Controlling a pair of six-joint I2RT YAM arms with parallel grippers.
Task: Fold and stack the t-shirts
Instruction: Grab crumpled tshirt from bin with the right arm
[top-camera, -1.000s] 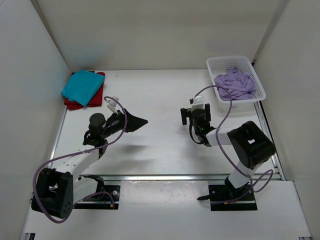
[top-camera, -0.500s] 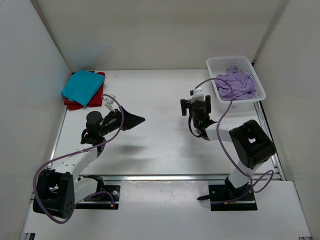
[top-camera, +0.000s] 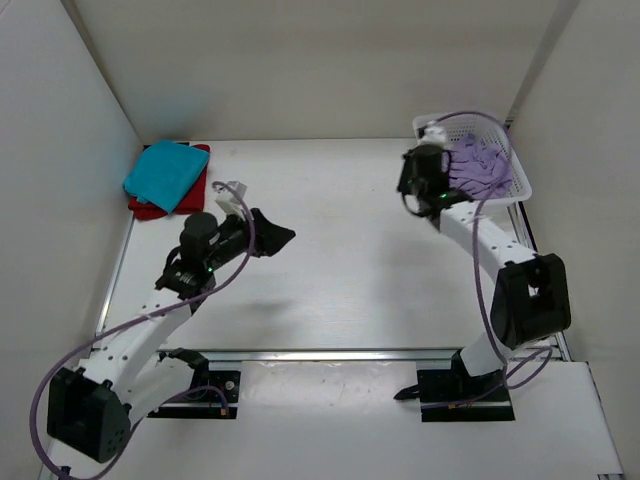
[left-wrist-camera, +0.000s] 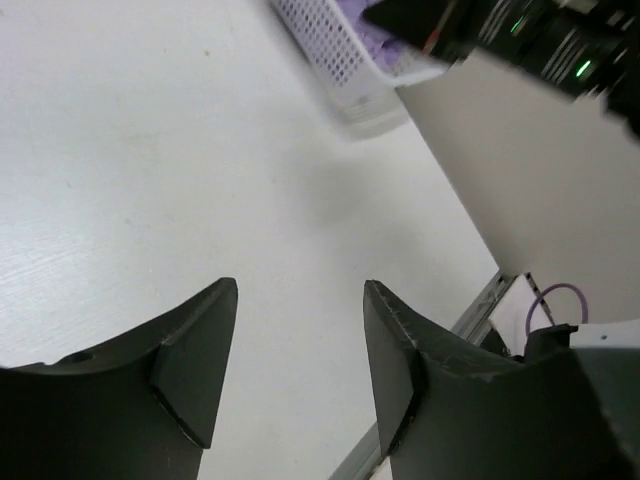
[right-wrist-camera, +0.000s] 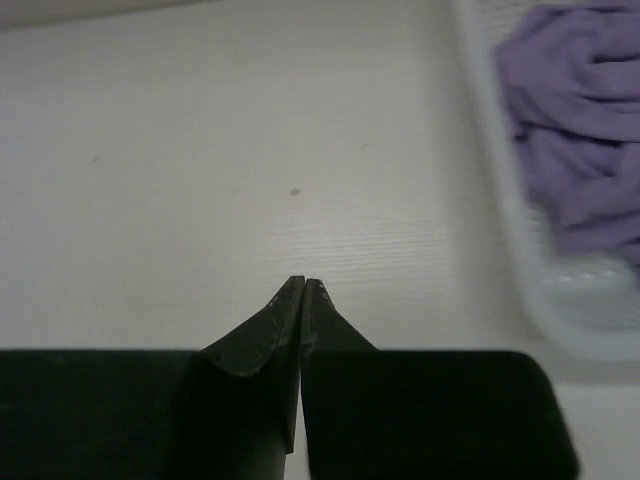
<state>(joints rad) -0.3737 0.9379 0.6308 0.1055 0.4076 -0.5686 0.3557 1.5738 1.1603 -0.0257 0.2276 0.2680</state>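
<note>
The right jaws are pressing fully together, tip against tip, and are gripping nothing. In the right wrist view they are pointing at bare white counter (right-wrist-camera: 250, 150), with the white plastic lattice basket (right-wrist-camera: 560, 320) just beside them on the right. From above, the right arm (top-camera: 490, 240) is reaching toward the far right corner of the counter (top-camera: 330, 260), and its wrist is hovering at the basket's (top-camera: 470, 120) near left corner, outside the rim.

The left jaws are standing partly apart and are holding nothing. In the left wrist view only bare counter (left-wrist-camera: 150, 150) is showing in the gap between the two dark fingers (left-wrist-camera: 195, 370), and the basket (left-wrist-camera: 345, 70) is appearing blurred well beyond them. From above, the left arm (top-camera: 150, 310) is stretching out from its base toward the middle of the counter, with its jaws pointing right, well apart from any cloth.

The pale lavender t-shirt (top-camera: 478, 168) is lying crumpled and unfolded inside the basket; its bunched folds (right-wrist-camera: 580, 150) are filling the part of the basket that the right wrist view is showing.

The teal-blue t-shirt (top-camera: 165, 173) is lying folded in the far left corner of the counter. It is resting on top of the red t-shirt (top-camera: 150, 209), which is also lying flat and is peeking out along the teal one's near and right edges. Both are lying well away from the right arm.
</note>
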